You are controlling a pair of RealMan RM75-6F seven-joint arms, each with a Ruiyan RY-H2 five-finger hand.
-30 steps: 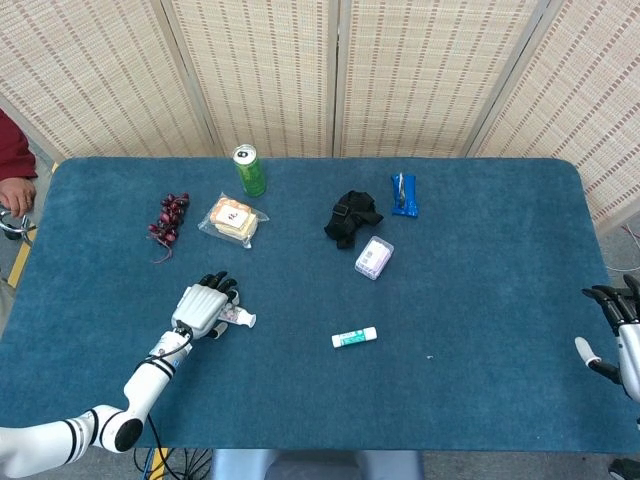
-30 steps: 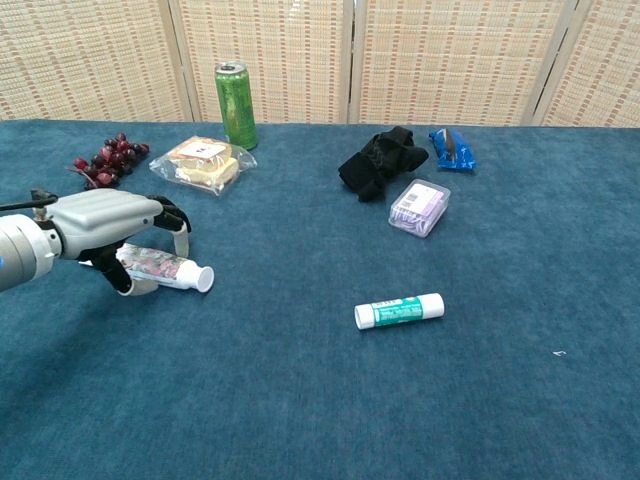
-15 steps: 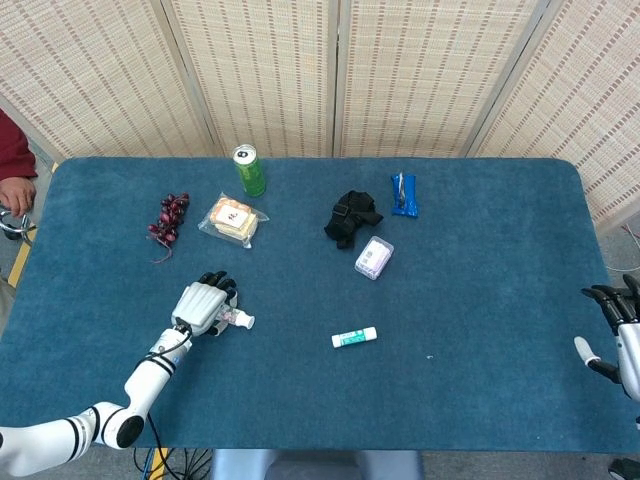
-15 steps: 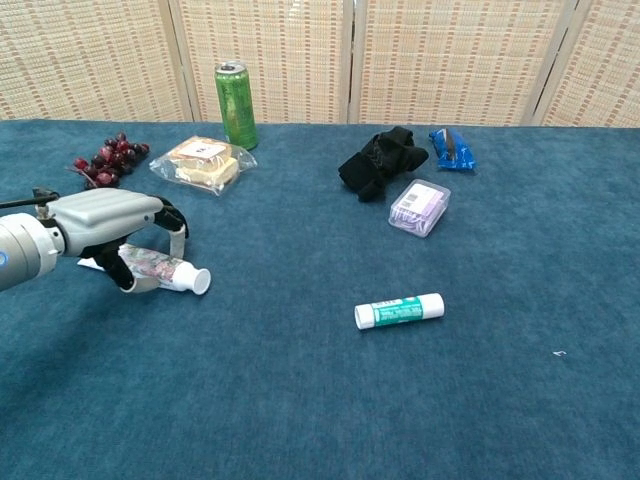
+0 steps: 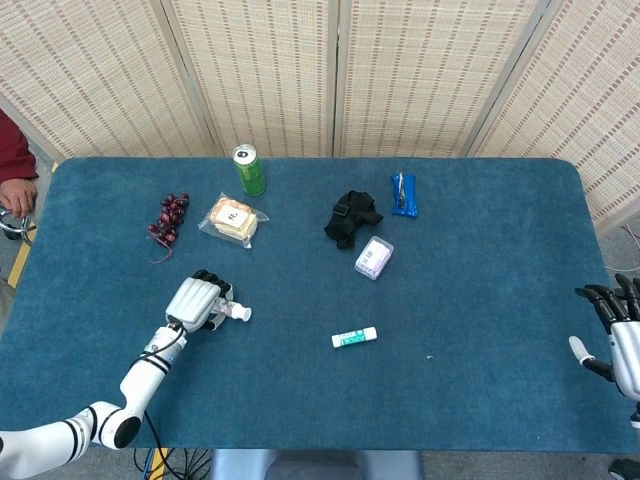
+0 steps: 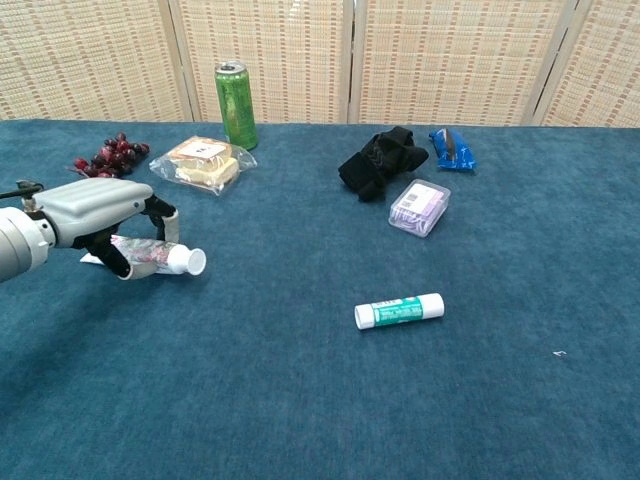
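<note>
Blue carpet-like cloth is covering the tabletop (image 5: 480, 300), where the left robot hand (image 6: 95, 215) is curling its fingers around a small patterned tube (image 6: 160, 257) with a white cap, near the front left. The tube is now sitting higher in the chest view than half a second ago, its cap lifted off the cloth. Behind it, a clear bag (image 5: 233, 220) is holding sandwich slices, beside a bunch of grapes (image 5: 168, 220) and a green can (image 5: 249, 170). A clear lidded box (image 5: 373, 257) is showing something pale purple inside. The right robot hand (image 5: 618, 335) is hanging at the tabletop's right edge, fingers spread, holding nothing.
</note>
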